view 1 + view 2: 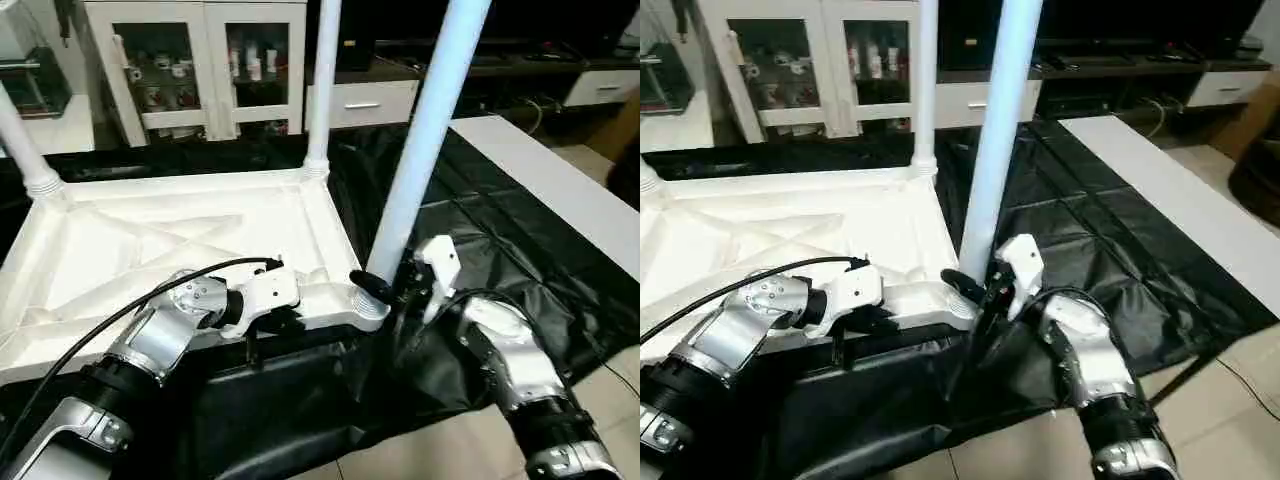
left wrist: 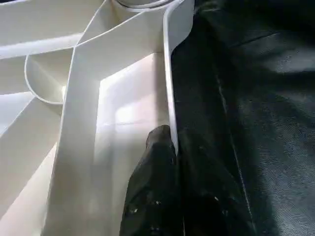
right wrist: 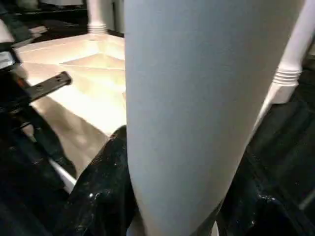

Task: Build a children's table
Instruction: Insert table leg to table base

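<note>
The white tabletop lies ribbed side up on the black-covered work table. Two white legs stand in its far corner sockets, one at the left and one at the right. A third leg rises, leaning slightly, from the near right corner socket. My right gripper is shut on this leg just above the socket, and in the right wrist view the leg sits between the black fingers. My left gripper is shut on the tabletop's near rim, one finger inside the wall.
A white cabinet with glass doors and a drawer unit stand behind the work table. A long white board lies along the table's right side. The table's near edge and the tiled floor are just below my arms.
</note>
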